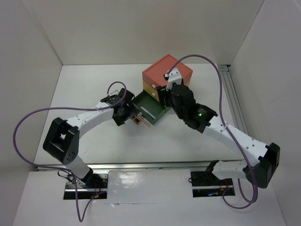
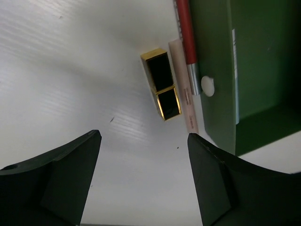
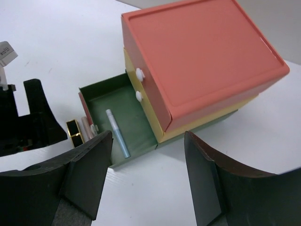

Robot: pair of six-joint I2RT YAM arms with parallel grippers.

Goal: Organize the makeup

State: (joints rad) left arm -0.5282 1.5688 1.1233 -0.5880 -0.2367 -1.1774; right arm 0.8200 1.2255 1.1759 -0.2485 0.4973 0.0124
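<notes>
Black-gold lipstick (image 2: 161,84) lies ahead of the left jaws, spread apart and empty.

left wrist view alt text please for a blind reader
A black-and-gold lipstick tube lies on the white table just ahead of the open, empty left gripper. Beside it, a pale stick and a red pencil lie along the front of a green drawer with a white knob.
</notes>
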